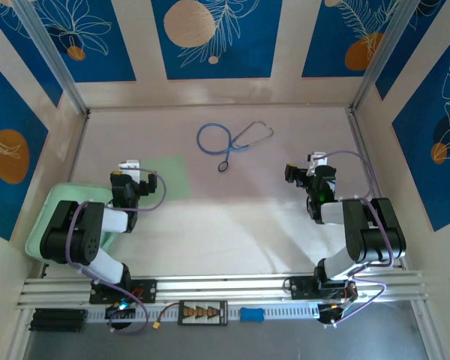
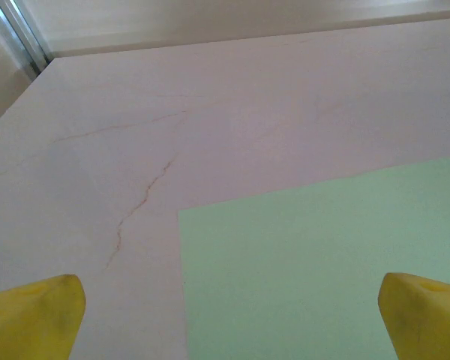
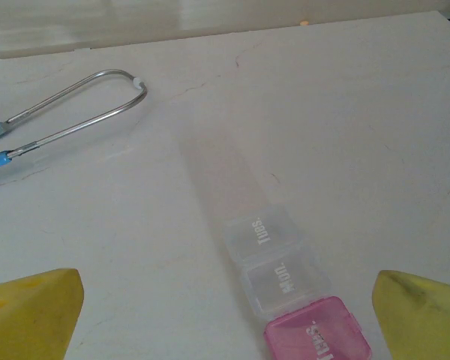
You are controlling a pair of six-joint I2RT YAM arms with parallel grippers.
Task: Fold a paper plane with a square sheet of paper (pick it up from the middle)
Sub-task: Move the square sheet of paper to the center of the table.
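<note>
Table: pale veined tabletop.
Sheet: thin pale green square sheet of paper, flat and uncreased, just ahead of my left claw.
Progress: I judge nothing is folded yet; the mid-sheet pickup and every fold remain.
Claws: left and right claw spread wide, both empty.
Stethoscope: blue-tubed stethoscope, far centre.
Pillbox: clear-and-pink plastic pill box before my right claw; lids read "Sun.", "Mon.", "Tues."

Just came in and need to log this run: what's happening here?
Nothing is held yet; both grippers are open. The left gripper hangs over the left edge of the square sheet of paper, which lies flat and unfolded on the table. The right gripper hangs over a pill organizer; a stethoscope lies farther back.
</note>
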